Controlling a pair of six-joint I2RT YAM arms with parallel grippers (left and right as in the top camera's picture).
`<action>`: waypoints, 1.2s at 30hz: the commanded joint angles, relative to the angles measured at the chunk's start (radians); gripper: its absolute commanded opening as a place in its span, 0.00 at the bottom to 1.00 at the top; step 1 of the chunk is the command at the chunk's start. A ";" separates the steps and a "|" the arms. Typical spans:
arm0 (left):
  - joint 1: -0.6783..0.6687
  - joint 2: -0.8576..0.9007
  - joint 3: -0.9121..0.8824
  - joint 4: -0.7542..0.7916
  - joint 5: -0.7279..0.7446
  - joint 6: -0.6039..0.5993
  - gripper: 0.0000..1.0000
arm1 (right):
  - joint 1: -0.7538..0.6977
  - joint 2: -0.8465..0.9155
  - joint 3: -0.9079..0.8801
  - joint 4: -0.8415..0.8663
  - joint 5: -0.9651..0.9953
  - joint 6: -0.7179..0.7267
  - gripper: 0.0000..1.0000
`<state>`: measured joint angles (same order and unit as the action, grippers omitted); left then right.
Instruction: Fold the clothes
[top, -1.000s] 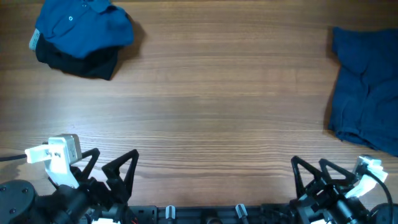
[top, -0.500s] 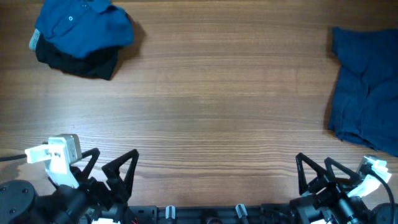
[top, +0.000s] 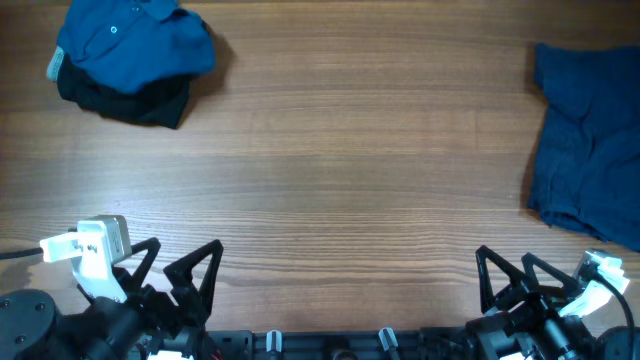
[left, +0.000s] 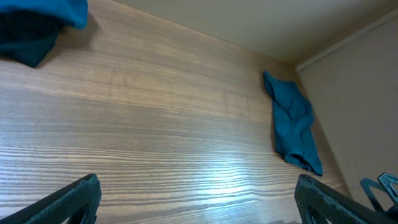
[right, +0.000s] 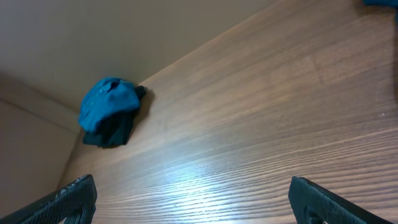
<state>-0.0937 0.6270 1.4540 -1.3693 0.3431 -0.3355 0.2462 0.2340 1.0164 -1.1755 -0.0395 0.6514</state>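
There are three garments on the light brown wooden surface (top: 340, 170) and two arms. At the far left corner sits a pile of two: a folded blue button-front shirt (top: 130, 40) lying on top of a folded black garment (top: 135, 100), with a small pale tag showing at the pile's left edge. The third piece, a loose, rumpled blue garment (top: 585, 140), lies unfolded at the far right, well apart from the pile.

Both arms are down at the near edge. The left claw (top: 185, 252) is spread wide with nothing in it, and the right claw (top: 503, 262) is parted just as plainly and is just as empty. Neither touches any cloth.

From overhead the shirt's buttons and collar are clear, but the picture's right edge cuts off the rumpled garment. The left wrist camera shows that garment complete, long and narrow, close to where the surface meets the wall. It catches only a corner of the pile at its top left. Its own black fingers (left: 71, 199) show in the two bottom corners, far apart over bare wood. The right wrist camera does the reverse: the whole pile sits near the back wall, blue over black, while the rumpled garment is only a sliver at the top right corner. Its fingers (right: 68, 200) are likewise set wide.
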 joint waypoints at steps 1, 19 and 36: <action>-0.007 -0.002 -0.005 0.003 0.016 -0.010 1.00 | -0.060 -0.016 0.006 -0.034 0.074 0.003 1.00; -0.007 -0.002 -0.005 0.003 0.016 -0.010 1.00 | -0.258 -0.175 -0.462 0.587 -0.068 -0.240 1.00; -0.007 -0.002 -0.005 0.003 0.016 -0.010 1.00 | -0.248 -0.230 -0.808 1.050 -0.168 -0.348 1.00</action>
<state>-0.0937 0.6270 1.4536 -1.3693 0.3431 -0.3355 -0.0055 0.0212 0.2558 -0.1638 -0.1638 0.3805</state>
